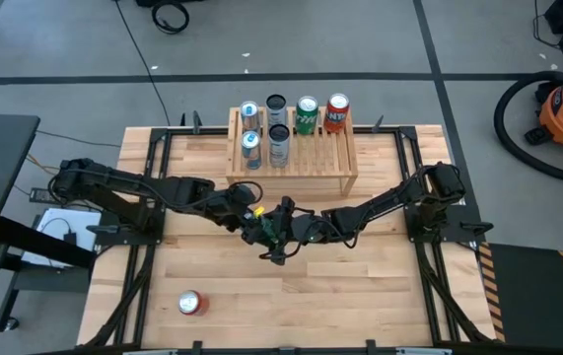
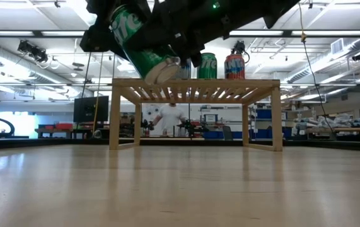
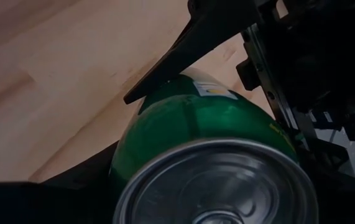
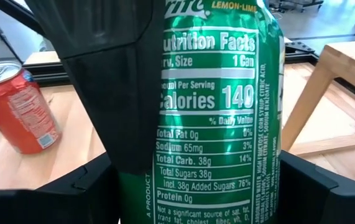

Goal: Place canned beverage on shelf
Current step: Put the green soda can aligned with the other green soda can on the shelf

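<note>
green can (image 4: 217, 112) — one, both hands gripping, six cans on shelf (image 1: 345, 163)

One camera looks straight down on the table (image 1: 360, 296), one looks level across it, and both close wrist cameras share the green can (image 4: 217, 118).

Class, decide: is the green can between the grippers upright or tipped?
Tipped: in the low view the green can hangs slanted above the table, its end facing down.
</note>
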`<state>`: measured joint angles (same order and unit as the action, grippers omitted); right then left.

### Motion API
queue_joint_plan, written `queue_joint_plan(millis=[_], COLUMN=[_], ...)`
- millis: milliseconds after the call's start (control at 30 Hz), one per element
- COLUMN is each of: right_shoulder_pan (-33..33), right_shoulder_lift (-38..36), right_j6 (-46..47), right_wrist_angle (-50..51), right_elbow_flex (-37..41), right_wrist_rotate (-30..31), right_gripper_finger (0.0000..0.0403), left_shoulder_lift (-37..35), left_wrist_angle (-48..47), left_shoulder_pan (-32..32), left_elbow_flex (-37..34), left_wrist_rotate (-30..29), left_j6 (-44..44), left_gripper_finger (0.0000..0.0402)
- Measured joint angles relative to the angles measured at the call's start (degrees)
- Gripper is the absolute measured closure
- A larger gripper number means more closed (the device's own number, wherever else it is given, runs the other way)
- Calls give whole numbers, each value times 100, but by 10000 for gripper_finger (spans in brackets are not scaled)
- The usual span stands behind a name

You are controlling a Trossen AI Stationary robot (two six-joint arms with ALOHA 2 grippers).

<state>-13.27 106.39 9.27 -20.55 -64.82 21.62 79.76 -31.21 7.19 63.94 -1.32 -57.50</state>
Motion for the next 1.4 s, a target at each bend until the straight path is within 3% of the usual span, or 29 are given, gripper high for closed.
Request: queue_joint_plan(millis=[200, 467, 667, 767, 1067, 1400], right_shoulder_pan=[-1, 24, 37, 40, 50, -89], right_shoulder_lift=[0, 0, 17, 15, -42, -739], right_j6=[23, 497, 640, 769, 1259, 2250], right_wrist_angle=[55, 72, 207, 327, 1042, 3132], right_elbow_flex=[0, -2, 11, 8, -7, 11], right_wrist_rotate=[228, 328, 585, 734, 1199, 1876], right_gripper_finger=[92, 92, 92, 92, 92, 92], left_shoulder_lift=[-1, 1, 3, 1, 10, -1], left_wrist_angle=[3, 31, -12, 46, 35, 118], left_shoulder_pan=[-127, -134, -215, -232, -230, -226], left_elbow_flex=[0, 0, 0, 0, -11, 4], left_wrist_rotate=[95, 461, 479, 474, 344, 228], left_j6=[300, 54, -33, -62, 87, 733], left_gripper_finger=[85, 82, 16, 15, 28, 28])
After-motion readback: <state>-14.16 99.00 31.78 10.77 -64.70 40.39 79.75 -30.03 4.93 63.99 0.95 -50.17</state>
